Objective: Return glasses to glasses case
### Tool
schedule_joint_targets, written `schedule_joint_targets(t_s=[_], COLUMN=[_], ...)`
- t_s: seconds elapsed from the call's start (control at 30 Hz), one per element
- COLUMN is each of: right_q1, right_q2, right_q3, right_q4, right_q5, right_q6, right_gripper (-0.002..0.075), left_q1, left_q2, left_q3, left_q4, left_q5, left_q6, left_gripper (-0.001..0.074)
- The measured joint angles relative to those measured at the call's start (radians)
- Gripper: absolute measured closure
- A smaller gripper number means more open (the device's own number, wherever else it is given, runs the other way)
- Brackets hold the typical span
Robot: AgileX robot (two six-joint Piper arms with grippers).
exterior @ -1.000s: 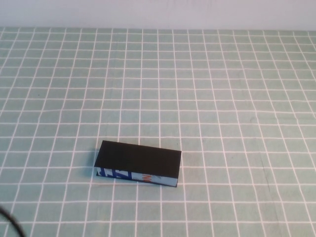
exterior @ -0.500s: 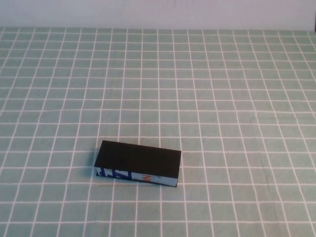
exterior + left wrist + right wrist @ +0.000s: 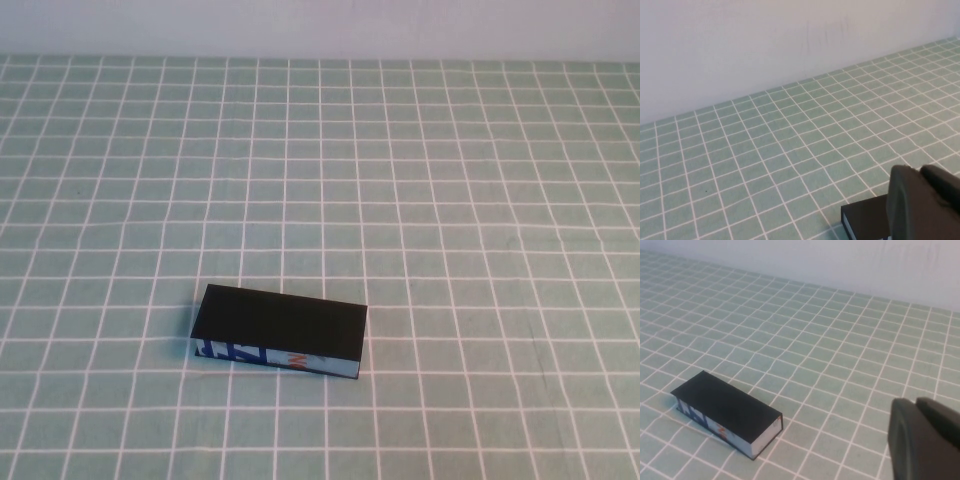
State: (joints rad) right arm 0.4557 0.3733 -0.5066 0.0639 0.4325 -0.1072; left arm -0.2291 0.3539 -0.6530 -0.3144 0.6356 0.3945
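Note:
The glasses case [image 3: 280, 325] lies closed on the green checked cloth, left of centre and near the front, with its light blue printed edge facing me. It also shows in the left wrist view [image 3: 865, 217] and in the right wrist view [image 3: 725, 412]. The glasses are out of view. Neither gripper shows in the high view. My left gripper [image 3: 920, 170] is shut and empty, held up short of the case. My right gripper [image 3: 915, 402] is shut and empty, above the cloth well off to the side of the case.
The green cloth with a white grid [image 3: 450, 200] covers the whole table. A pale wall [image 3: 320, 25] runs along the far edge.
A dark piece of the left arm at the bottom left corner of the high view has gone out of the picture. The case has not moved.

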Motion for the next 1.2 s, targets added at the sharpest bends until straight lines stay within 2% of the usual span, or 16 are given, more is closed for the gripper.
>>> schedule_joint_targets(t_s=[0.27, 1.03, 1.2], right_q1=[0.0, 0.0, 0.0], right_q2=[-0.145, -0.149, -0.149], right_q3=[0.153, 0.175, 0.175], right_q4=[0.0, 0.0, 0.0], right_q5=[-0.056, -0.029, -0.029], right_q6=[0.006, 0.006, 0.006], right_gripper=[0.0738, 0.0738, 0.0738], left_q1=[0.0, 0.0, 0.0], left_q2=[0.0, 0.0, -0.051], left_q3=[0.0, 0.025, 0.124], left_q4=[0.0, -0.007, 0.073], left_q5=[-0.006, -0.02, -0.133], left_q6=[-0.002, -0.002, -0.064], left_gripper=[0.0733, 0.0733, 0.0733])
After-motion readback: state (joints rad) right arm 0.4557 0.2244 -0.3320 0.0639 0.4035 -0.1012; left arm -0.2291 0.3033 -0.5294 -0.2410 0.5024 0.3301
